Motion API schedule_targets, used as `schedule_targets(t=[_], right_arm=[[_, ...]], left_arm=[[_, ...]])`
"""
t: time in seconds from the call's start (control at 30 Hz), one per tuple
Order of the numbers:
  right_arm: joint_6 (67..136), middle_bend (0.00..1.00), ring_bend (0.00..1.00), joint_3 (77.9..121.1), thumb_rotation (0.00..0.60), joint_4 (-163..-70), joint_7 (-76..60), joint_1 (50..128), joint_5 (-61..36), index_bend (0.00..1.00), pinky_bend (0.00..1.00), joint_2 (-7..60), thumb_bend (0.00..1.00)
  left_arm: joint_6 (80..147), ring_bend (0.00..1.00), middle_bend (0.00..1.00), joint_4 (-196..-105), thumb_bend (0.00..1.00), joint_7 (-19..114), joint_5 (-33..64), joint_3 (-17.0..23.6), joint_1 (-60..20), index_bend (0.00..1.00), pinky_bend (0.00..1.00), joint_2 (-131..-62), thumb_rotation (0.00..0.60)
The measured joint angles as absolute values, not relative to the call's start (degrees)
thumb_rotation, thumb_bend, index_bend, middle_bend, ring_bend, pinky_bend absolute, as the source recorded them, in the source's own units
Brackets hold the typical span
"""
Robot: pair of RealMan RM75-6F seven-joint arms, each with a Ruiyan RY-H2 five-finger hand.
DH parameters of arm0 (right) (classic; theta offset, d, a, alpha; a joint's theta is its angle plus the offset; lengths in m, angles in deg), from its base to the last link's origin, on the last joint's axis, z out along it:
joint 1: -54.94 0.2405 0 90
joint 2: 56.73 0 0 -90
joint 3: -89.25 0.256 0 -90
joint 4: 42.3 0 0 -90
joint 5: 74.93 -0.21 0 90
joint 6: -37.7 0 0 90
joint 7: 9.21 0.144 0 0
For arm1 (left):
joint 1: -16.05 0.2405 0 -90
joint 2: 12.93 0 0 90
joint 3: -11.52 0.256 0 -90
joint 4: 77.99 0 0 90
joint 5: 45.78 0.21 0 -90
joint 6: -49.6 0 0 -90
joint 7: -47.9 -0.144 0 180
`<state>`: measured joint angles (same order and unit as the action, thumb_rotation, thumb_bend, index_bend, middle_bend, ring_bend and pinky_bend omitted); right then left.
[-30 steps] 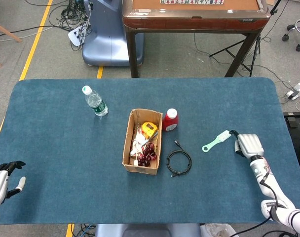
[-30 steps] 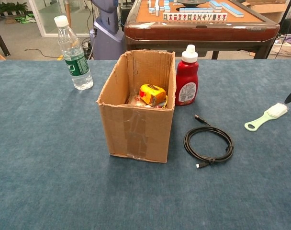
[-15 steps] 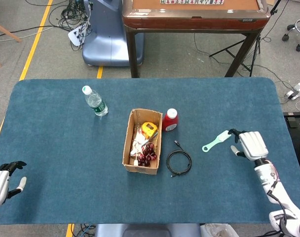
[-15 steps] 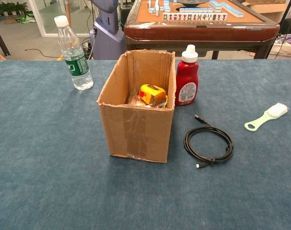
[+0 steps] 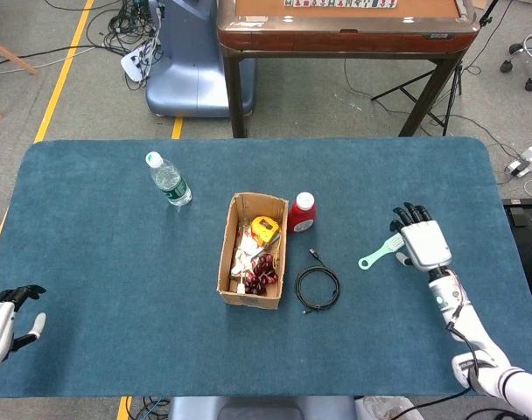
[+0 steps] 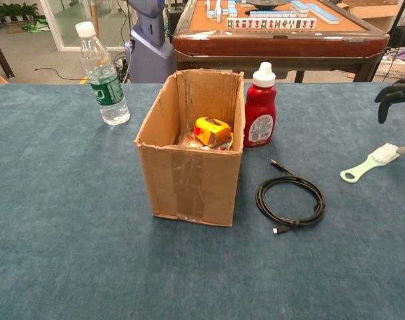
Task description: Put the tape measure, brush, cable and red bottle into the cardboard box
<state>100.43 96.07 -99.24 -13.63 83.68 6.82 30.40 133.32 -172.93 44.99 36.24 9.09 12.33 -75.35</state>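
right hand (image 6: 397, 93) cut by chest view's edge, left hand (image 5: 3, 322) cropped at frame corner

Matt blue cloth covers the table (image 6: 69, 220). A rough, creased cardboard box (image 6: 189, 177) carries glossy tape strips. The red bottle (image 6: 260, 107) is shiny plastic, the brush (image 6: 369, 163) pale green plastic, the cable (image 6: 290, 200) smooth black rubber.

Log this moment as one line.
stage: reaching for brush | right hand: open over brush | left hand: idle, open | tape measure: in cardboard box | cable, red bottle: on table
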Motion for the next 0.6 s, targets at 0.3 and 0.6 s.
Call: schedule_targets(t=[0.3, 0.6], right_arm=[[95.0, 0.17, 0.08, 94.7, 0.600, -95.6, -15.8, 86.8, 7.5, 0.45, 0.15, 32.4, 0.13], [92.6, 0.17, 0.08, 91.7, 0.600, -93.3, -15.8, 88.1, 10.0, 0.47, 0.15, 32.2, 0.16]], left_arm=[[133.4, 0.35, 0.41, -173.0, 0.35, 45.2, 36.1, 9.0, 12.4, 0.34, 0.55, -75.2, 0.600], [133.3, 0.35, 0.41, -173.1, 0.35, 45.1, 35.9, 9.0, 12.4, 0.34, 0.55, -75.1, 0.600]])
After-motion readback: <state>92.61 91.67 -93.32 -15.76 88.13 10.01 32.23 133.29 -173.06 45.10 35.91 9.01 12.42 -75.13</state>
